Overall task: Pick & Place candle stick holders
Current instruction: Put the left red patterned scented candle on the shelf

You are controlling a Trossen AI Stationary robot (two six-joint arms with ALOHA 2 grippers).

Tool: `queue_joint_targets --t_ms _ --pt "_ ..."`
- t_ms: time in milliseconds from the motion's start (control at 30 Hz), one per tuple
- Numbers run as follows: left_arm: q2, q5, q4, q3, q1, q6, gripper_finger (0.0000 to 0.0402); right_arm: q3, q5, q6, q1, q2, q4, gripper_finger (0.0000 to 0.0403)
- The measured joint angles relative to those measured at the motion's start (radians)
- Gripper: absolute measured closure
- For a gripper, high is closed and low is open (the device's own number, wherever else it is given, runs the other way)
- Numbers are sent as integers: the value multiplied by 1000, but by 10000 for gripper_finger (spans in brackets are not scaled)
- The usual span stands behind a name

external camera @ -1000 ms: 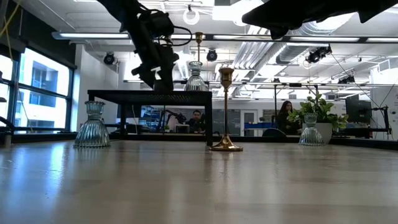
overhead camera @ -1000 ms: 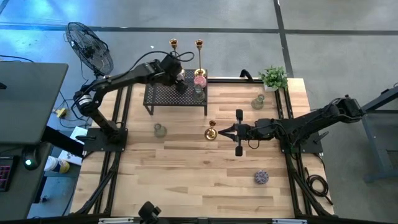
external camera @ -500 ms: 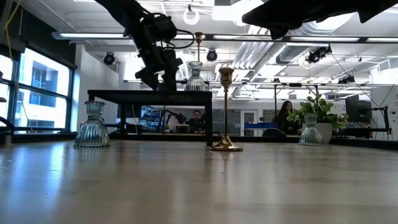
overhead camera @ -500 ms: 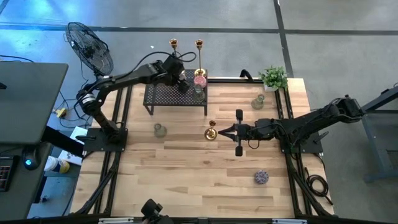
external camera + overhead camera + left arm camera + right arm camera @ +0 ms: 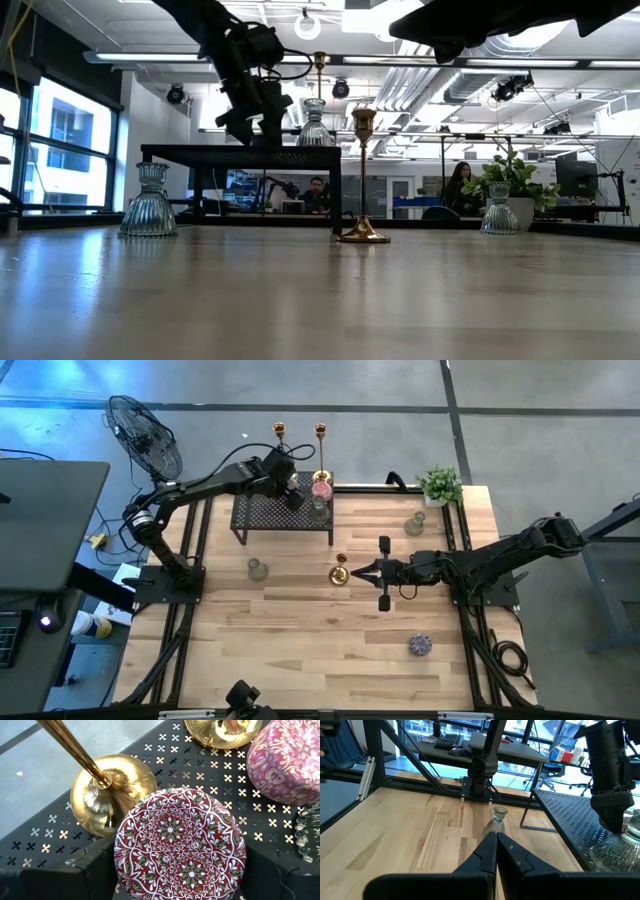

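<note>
My left gripper (image 5: 290,495) is over the black mesh rack (image 5: 262,512), open around a red-and-white patterned squat holder (image 5: 180,850). Two gold candlesticks (image 5: 112,792) (image 5: 222,730), a pink patterned holder (image 5: 290,760) and a clear glass holder (image 5: 319,508) stand on the rack around it. A third gold candlestick (image 5: 340,572) stands on its round base on the table. My right gripper (image 5: 496,845) is shut and empty, high above the table beside that candlestick. My left gripper has the red patterned holder's round sides (image 5: 122,865) between its two fingers, one finger (image 5: 95,877) on each side, coming from above and pointing down. The holder sits upright with its top up. I cannot tell whether its underside rests on the rack.
Clear glass holders stand on the table at the left (image 5: 257,568) and far right (image 5: 414,525). A purple holder (image 5: 420,645) sits near the right front. A potted plant (image 5: 440,485) stands at the far right corner. The table's middle and near part are bare wood.
My left gripper has shifted slightly toward the table's right over the rack in the first half second, then kept still.
</note>
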Motion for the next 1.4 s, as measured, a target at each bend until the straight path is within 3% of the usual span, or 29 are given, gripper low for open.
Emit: queue_joint_targets --t_ms 1400 --pt "21 -34 4 -1 0 37 80 0 -11 0 0 0 0 402"
